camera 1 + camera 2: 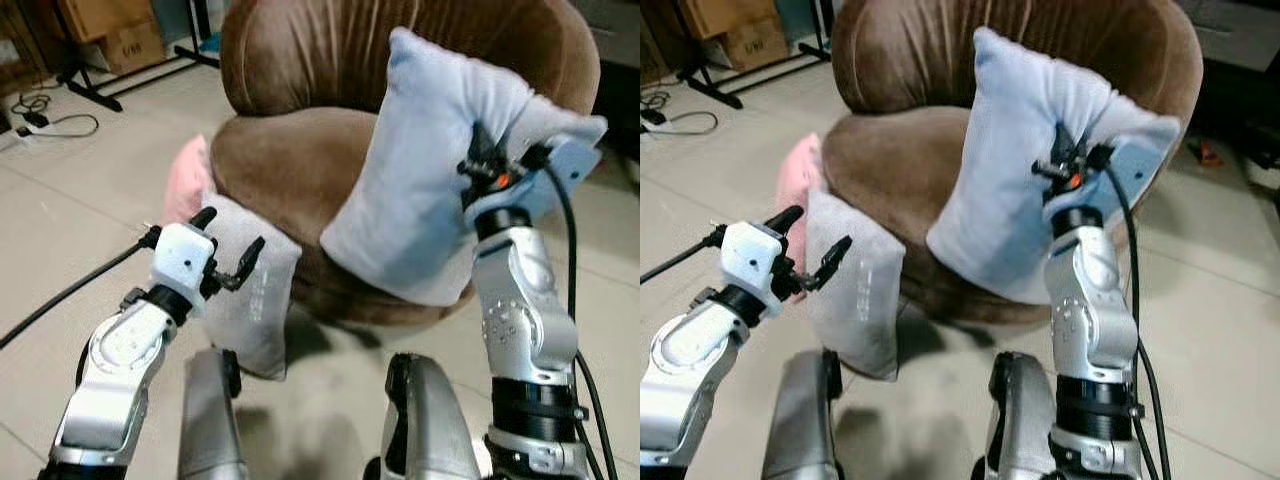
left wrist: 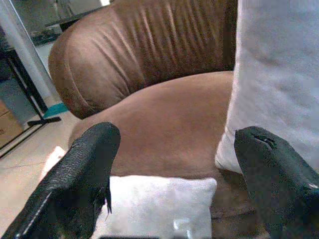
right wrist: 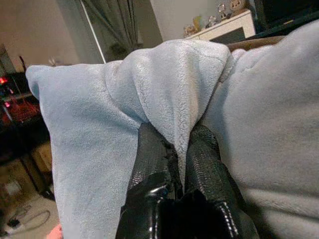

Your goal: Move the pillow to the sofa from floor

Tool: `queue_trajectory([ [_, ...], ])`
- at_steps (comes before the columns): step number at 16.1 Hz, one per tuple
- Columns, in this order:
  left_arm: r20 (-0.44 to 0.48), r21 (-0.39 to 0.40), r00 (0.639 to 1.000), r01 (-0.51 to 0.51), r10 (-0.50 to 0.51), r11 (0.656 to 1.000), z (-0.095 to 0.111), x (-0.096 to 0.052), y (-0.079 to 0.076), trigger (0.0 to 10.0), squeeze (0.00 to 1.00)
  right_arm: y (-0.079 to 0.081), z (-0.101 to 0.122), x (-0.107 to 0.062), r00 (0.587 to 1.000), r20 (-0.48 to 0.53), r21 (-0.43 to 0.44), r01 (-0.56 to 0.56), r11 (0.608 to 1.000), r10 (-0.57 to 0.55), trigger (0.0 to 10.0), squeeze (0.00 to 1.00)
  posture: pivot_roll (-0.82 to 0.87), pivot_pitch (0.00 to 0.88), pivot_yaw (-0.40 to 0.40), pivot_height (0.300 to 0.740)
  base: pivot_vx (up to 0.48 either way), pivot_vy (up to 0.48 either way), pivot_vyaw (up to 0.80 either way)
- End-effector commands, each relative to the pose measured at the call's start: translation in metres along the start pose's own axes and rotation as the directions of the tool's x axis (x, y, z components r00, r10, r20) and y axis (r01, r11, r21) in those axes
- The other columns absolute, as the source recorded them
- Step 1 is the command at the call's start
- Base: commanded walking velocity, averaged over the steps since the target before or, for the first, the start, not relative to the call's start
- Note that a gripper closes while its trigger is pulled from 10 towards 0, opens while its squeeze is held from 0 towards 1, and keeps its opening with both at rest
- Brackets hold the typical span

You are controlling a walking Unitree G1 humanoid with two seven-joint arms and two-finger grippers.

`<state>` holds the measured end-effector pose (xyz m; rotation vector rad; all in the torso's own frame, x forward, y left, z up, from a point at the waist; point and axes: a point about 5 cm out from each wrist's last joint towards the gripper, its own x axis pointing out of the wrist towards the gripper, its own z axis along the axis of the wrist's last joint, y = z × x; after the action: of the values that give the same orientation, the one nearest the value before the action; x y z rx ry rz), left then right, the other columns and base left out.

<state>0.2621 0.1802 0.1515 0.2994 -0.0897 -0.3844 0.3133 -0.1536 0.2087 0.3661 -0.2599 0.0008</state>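
A light blue pillow (image 1: 420, 170) hangs in the air over the front right of the round brown sofa chair (image 1: 300, 150). My right gripper (image 1: 487, 160) is shut on a pinched fold of the pillow (image 3: 174, 99), fabric squeezed between both black fingers (image 3: 152, 159). My left gripper (image 1: 228, 245) is open and holds nothing, low at the chair's left front, above a grey pillow (image 1: 255, 295) that leans on the chair's base. A pink pillow (image 1: 188, 180) lies on the floor behind the grey one.
Tiled floor surrounds the chair. A black cable (image 1: 60, 295) runs through the air from my left gripper to the left. Cardboard boxes (image 1: 120, 35), a black stand's legs (image 1: 100, 90) and a power strip with cords (image 1: 40, 120) sit at the back left.
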Motion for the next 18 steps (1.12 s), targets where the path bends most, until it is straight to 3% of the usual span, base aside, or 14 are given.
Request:
queue_trajectory([
  [1,-0.001,0.002,1.0,-0.007,0.007,1.0,0.002,0.0,-0.002,10.0,0.0,0.0,-0.005,-0.002,0.999,-0.033,-0.094,0.0,0.996,-0.003,10.0,0.0,0.04,0.0,-0.051,0.507,0.0,0.0,0.0],
  [7,-0.002,-0.01,0.999,-0.033,0.033,0.999,0.002,0.0,-0.007,10.0,0.0,0.009,-0.002,-0.002,0.998,-0.006,-0.143,-0.067,0.987,0.067,10.0,0.0,0.05,0.0,-0.075,0.56,0.0,0.0,0.0],
  [18,0.007,-0.024,0.998,-0.064,0.064,0.998,0.005,0.004,-0.01,10.0,0.0,0.009,-0.007,-0.005,0.995,-0.053,-0.048,-0.085,0.995,0.083,10.0,0.0,0.04,0.0,-0.069,0.663,0.0,0.0,0.0],
])
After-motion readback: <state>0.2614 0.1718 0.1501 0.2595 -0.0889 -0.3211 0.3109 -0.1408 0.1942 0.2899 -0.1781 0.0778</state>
